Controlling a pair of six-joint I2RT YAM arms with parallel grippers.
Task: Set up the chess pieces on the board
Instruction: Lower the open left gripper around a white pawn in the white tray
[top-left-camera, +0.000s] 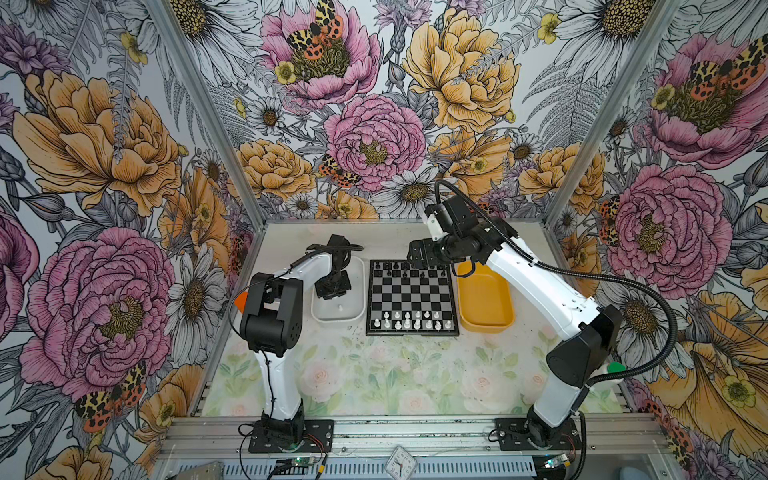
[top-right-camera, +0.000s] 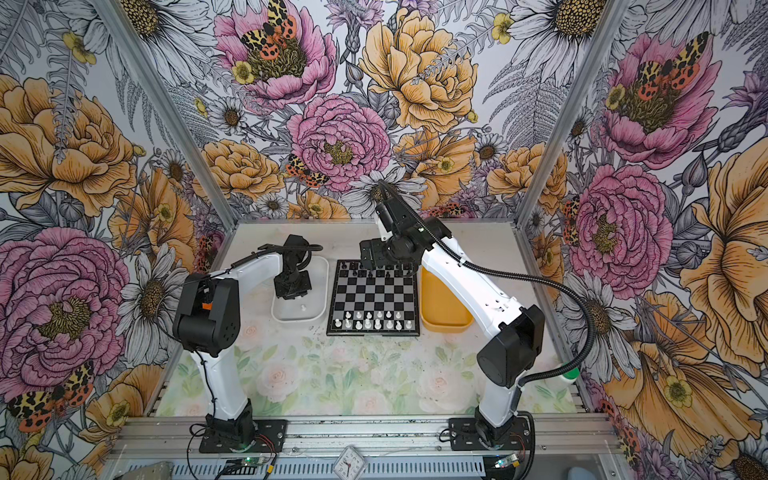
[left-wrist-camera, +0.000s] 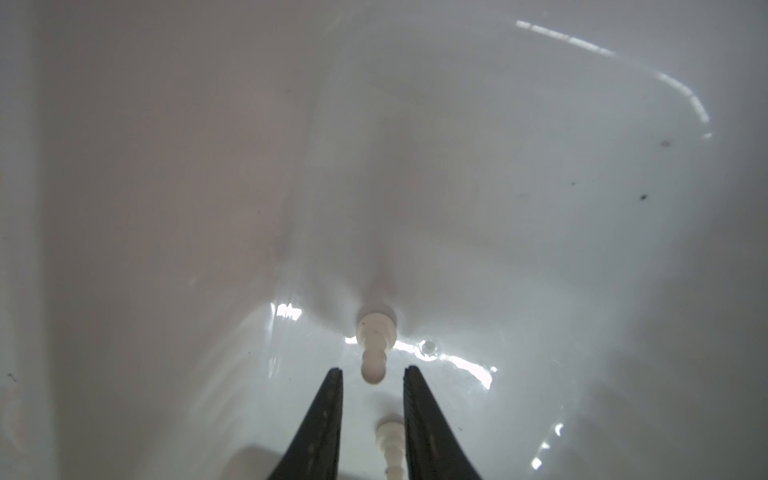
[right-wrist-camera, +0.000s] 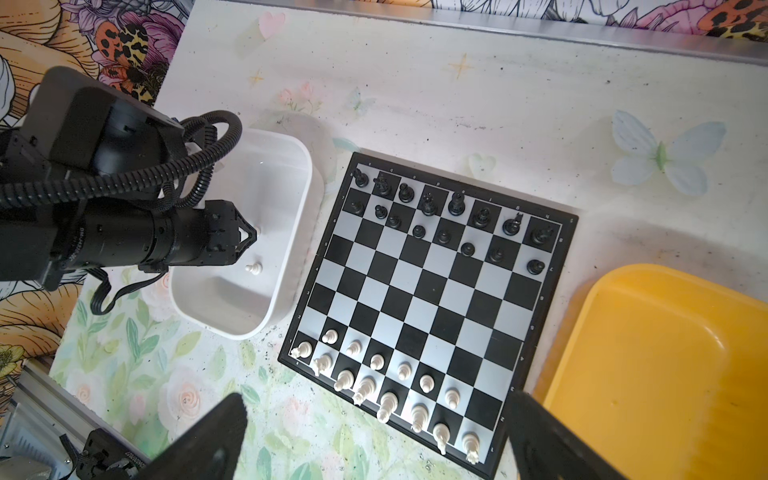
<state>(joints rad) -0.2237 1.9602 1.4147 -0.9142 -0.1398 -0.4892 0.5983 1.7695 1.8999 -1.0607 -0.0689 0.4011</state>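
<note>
The board (top-left-camera: 411, 332) (right-wrist-camera: 432, 286) lies between two trays. Black chess pieces (top-left-camera: 399, 270) (right-wrist-camera: 449, 216) fill its two far rows and white ones (top-left-camera: 409, 322) (right-wrist-camera: 386, 390) its two near rows. My left gripper (top-left-camera: 332, 297) (left-wrist-camera: 372, 370) points down into the white tray (top-left-camera: 320, 316), jaws narrowly open. One white pawn (left-wrist-camera: 390, 440) stands between its fingers, close to one finger and not clamped. Another white pawn (left-wrist-camera: 374, 349) (top-left-camera: 340, 308) (right-wrist-camera: 253, 268) stands just past the fingertips. My right gripper (top-left-camera: 419, 257) (right-wrist-camera: 376, 399) hangs wide open above the board's far side, holding nothing.
An empty yellow tray (top-left-camera: 486, 303) (right-wrist-camera: 665, 374) sits against the board's right side. The white tray (right-wrist-camera: 291, 249) touches the board's left side. Flower-printed walls enclose the table on three sides. The right arm reaches over the yellow tray's far end.
</note>
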